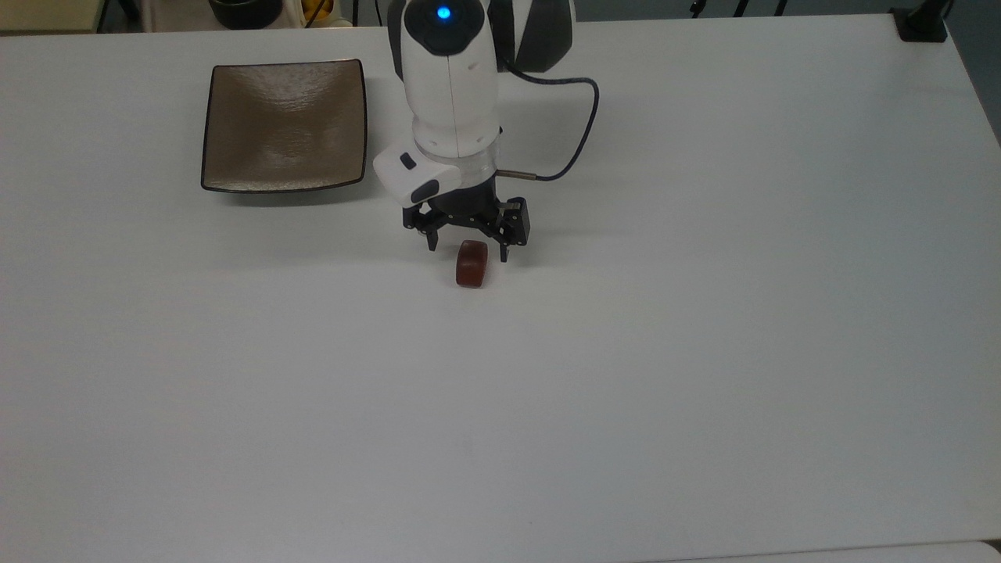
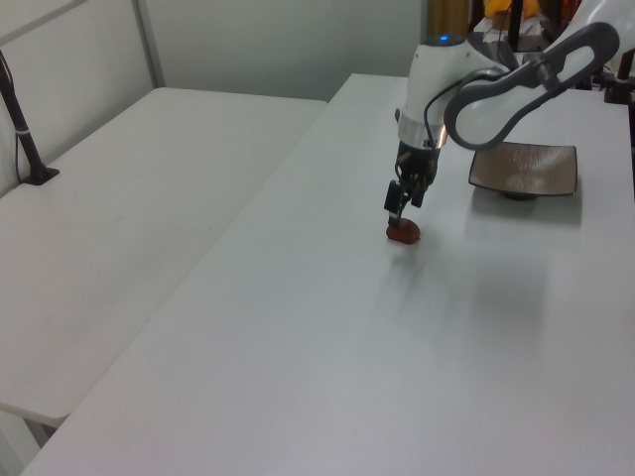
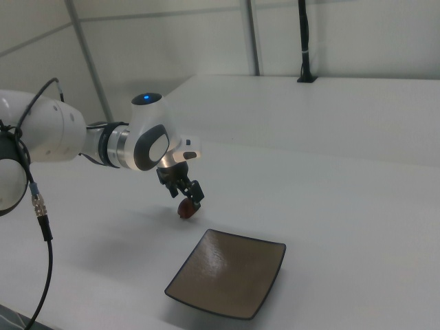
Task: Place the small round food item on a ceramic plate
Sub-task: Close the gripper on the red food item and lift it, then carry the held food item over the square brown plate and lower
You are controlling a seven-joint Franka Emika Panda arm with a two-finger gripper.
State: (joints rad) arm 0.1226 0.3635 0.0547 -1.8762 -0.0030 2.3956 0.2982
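In the top view, a broad stretch of bare white table (image 1: 500, 438) lay nearest the camera. Beyond it the small round food item (image 1: 471, 263) sat on the tabletop, with the gripper (image 1: 466, 252) poised over it, jaws spread apart, one finger on each side of the lump and neither seen to touch it. Farther back, toward the top view's left, the ceramic plate (image 1: 285, 125) lay with nothing in it, well apart from the lump. Open tabletop surrounded both, and the table edges were distant.
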